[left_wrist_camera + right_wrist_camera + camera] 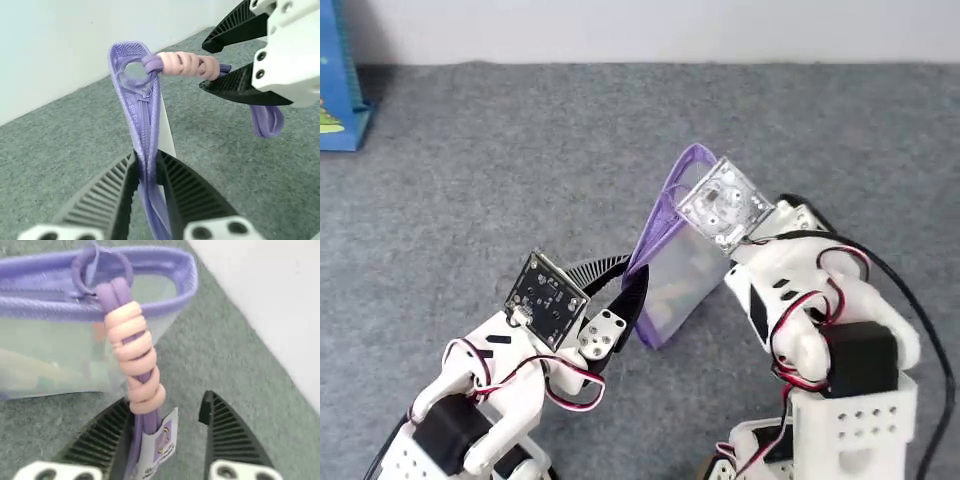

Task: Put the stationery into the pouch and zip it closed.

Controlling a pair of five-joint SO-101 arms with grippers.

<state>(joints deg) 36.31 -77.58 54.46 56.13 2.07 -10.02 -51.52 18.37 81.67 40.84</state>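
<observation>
High view: found pouch held on edge above table, between the two arms, zip band uppermost. Left wrist view: found left hand clamped on zip band near one end, pinching pouch upright. Right wrist view: found right hand apart, straddling pull, a cord wrapped in pink coils, touching one finger but not yet pinched. Made out pale shapes through clear wall, likely stationery inside; could not judge zip's progress. Judged pouch light, soft and floppy, with slick clear walls, so apt to fold or slip unless held by the stitched band. Judged pull limp and prone to swing; best taken on the pink coils, close to ring, then drawn along band against left hand's hold. Expected little resistance beyond zip's drag.
</observation>
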